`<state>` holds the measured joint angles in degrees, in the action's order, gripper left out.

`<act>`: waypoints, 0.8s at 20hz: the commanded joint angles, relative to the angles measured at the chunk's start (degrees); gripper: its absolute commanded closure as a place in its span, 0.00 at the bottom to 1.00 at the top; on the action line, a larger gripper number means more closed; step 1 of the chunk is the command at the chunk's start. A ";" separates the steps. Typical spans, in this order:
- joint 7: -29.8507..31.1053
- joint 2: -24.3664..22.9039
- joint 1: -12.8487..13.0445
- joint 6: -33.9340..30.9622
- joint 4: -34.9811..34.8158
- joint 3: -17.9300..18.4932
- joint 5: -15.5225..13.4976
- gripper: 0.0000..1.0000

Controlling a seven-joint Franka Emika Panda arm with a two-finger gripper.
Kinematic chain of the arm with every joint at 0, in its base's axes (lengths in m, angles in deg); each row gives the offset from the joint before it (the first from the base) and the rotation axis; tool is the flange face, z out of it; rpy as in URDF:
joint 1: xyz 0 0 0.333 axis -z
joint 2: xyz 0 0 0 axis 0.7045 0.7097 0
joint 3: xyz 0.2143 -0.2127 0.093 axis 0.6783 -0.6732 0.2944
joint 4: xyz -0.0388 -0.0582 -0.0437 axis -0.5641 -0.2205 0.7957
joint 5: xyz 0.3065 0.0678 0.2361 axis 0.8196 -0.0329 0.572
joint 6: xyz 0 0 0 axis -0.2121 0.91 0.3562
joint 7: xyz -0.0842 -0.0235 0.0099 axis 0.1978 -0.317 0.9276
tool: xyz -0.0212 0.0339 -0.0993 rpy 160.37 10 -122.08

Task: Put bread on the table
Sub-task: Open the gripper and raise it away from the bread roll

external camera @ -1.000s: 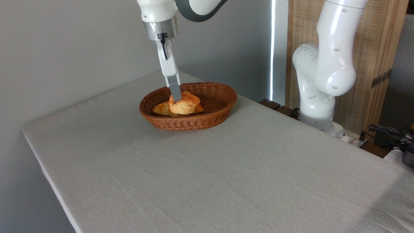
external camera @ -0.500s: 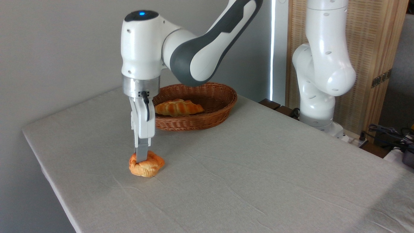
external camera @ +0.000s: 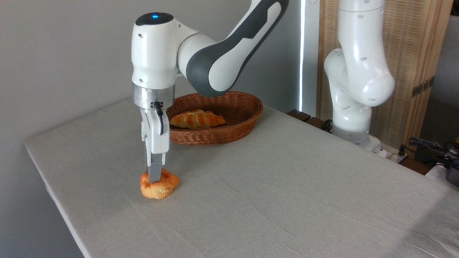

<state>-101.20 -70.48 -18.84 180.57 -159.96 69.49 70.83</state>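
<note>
Grey cloth covers the table [external camera: 287, 200]; near the wicker basket [external camera: 229, 134], the gripper [external camera: 154, 177] is letting go of the bread [external camera: 159, 188]. Lifting before releasing could drag it away.

The table [external camera: 272, 200] is a large rectangle under a pale grey-white cloth with faint wrinkles running across it. Two things lie directly on it. The bread [external camera: 159, 185], a small round bun with an orange knotted top and paler ridged base, sits right beneath the tool [external camera: 154, 175], its base on the cloth. A brown oval wicker basket [external camera: 229, 129] stands behind the tool and off to its right, apart from the bread.
</note>
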 commanded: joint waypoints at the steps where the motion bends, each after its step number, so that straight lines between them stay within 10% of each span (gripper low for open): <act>1: 0.31 -0.47 0.34 -0.42 0.29 0.41 -0.94 0.00; 6: 1.89 -4.06 -1.58 -6.01 1.08 -0.02 -3.49 0.00; 12: 13.41 -4.52 -8.09 -34.39 18.37 -2.75 -2.70 0.00; 16: 19.35 -3.38 -10.99 -40.76 22.79 -3.80 1.85 0.00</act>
<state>-88.08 -76.71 -27.35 143.32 -141.08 67.53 69.53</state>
